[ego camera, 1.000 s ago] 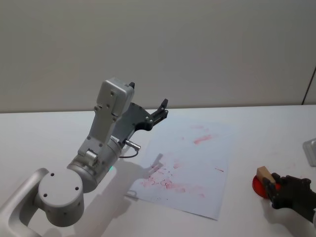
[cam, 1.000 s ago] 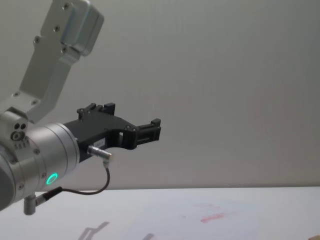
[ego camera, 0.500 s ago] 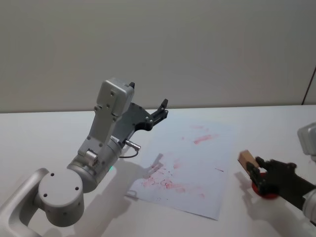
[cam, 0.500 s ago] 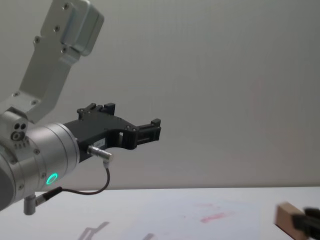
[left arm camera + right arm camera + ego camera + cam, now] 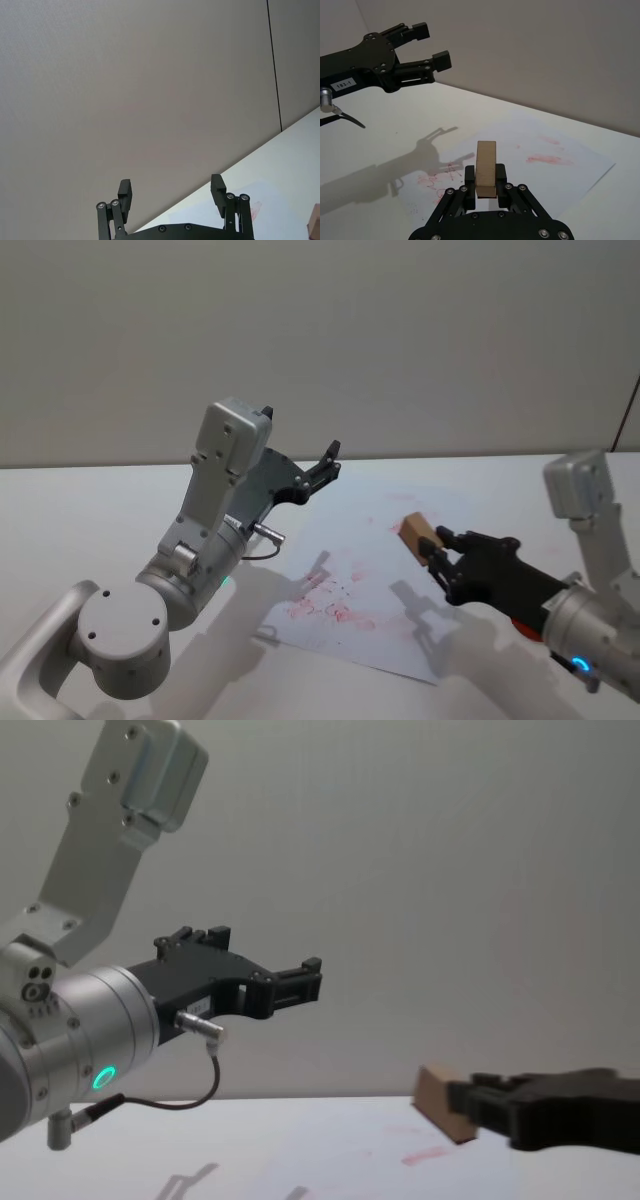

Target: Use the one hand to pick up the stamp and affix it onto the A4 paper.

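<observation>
Wood, pale tan and blocky, is what we start from: the stamp sits just right of the middle of the head view, pinched at one end between the black fingers of the right gripper, which are narrowed tight onto its sides. Its long axis runs straight on out of the fingers, in line with the gripper, so the free end points away towards the upper left of that frame and not down. Below it lies the A4 paper, a white sheet with red smudges, and the stamp's shadow falls on the sheet apart from the block, so we judge it held in the air over the paper's right half, touching nothing. From the chest view the block shows at lower right, slightly tilted, above the sheet. We reckon the coming move turns on bringing that free end down onto the paper. At the lower right of the head view a sliver of red ink pad peeks from under the right arm. Farther out, in the upper left of centre, the left gripper hangs raised over the white table, fingers spread wide and empty, well apart from the stamp.
</observation>
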`<state>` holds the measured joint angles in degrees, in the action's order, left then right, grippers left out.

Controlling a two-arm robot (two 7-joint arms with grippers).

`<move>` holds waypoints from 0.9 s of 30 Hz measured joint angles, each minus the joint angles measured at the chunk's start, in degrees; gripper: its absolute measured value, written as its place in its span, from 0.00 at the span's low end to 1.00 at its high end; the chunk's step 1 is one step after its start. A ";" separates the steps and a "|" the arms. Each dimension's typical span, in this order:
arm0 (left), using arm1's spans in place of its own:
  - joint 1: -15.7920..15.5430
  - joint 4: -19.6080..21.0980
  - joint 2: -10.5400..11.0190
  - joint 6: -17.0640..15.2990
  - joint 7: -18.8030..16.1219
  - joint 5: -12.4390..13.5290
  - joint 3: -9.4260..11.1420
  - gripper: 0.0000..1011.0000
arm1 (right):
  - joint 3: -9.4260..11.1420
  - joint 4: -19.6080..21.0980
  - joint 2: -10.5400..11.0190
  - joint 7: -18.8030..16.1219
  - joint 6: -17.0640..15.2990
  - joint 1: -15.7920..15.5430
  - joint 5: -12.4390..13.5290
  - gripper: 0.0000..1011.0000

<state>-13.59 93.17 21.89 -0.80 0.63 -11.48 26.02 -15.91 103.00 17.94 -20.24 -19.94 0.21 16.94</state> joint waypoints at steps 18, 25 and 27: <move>0.00 0.00 0.00 0.00 0.00 0.00 0.00 0.99 | -3.36 -7.78 -4.95 -1.70 -4.34 4.78 -4.32 0.22; 0.00 0.00 0.00 0.00 0.00 0.00 0.00 0.99 | -3.93 -9.82 -5.88 -1.70 -5.34 5.79 -5.31 0.22; 0.00 0.00 0.00 0.00 0.00 0.00 0.00 0.99 | -4.11 -10.55 -6.13 -1.70 -5.69 6.09 -5.63 0.22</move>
<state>-13.59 93.17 21.89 -0.79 0.63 -11.48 26.02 -20.03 92.45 11.81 -21.94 -25.62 6.30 11.32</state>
